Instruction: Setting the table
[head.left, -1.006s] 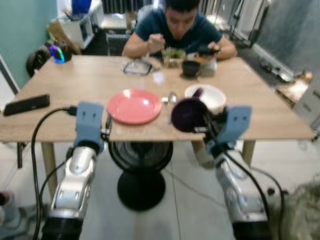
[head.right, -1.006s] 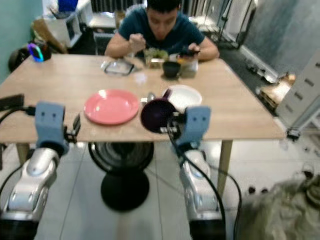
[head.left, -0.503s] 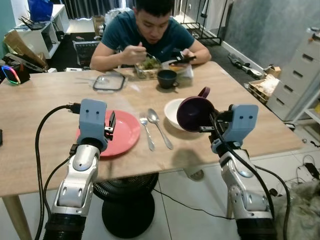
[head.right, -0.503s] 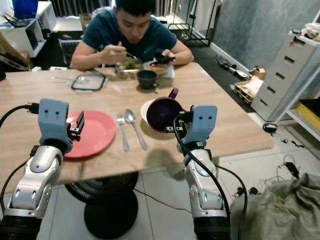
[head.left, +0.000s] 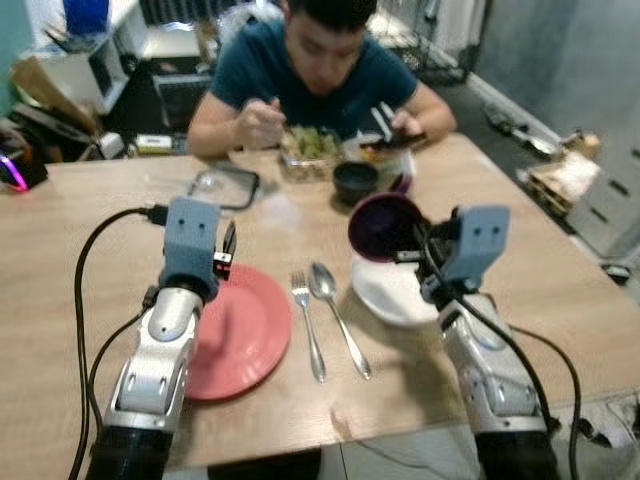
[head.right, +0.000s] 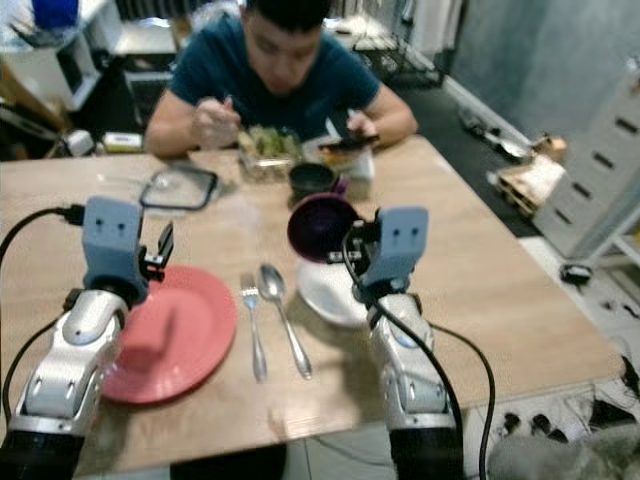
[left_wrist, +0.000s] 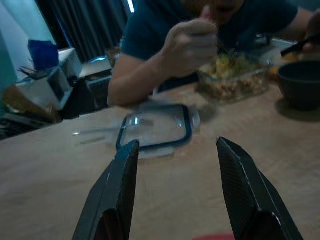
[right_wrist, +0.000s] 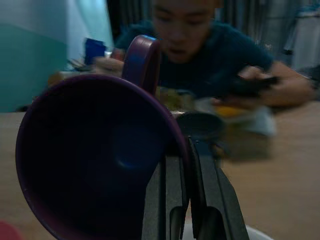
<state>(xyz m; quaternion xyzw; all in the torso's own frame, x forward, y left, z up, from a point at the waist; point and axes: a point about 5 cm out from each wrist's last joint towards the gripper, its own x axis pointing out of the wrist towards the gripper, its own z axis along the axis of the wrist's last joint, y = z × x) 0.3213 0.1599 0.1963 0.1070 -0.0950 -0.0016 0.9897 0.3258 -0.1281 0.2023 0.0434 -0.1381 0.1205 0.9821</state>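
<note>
Left eye view has the robot right up at the wooden table (head.left: 90, 250), both arms out over it. Right gripper (head.left: 412, 257) is pinching the rim of a purple mug (head.left: 384, 226), holding it up in the air and tipped on its side, mouth facing back at the robot, handle poking out on the far side. The right wrist view shows the two fingers (right_wrist: 177, 200) clamped tight on the rim, one inside and one outside. The mug hangs just above the far edge of a white bowl (head.left: 395, 291) sitting on the table.

Left gripper (head.left: 226, 248) is holding nothing, fingers (left_wrist: 120, 190) spread wide, hovering over the far edge of a pink plate (head.left: 235, 330). Between the plate and the bowl there's a fork (head.left: 309, 325) and a spoon (head.left: 337, 315) lying side by side, fork nearer the pink plate.

Across the table a person (head.left: 320, 80) in a dark teal shirt is eating from a clear container (head.left: 308, 150), phone in the other hand. A dark bowl (head.left: 355, 182) sits in front of them, and a container lid (head.left: 224, 186) lies flat just past the left gripper.
</note>
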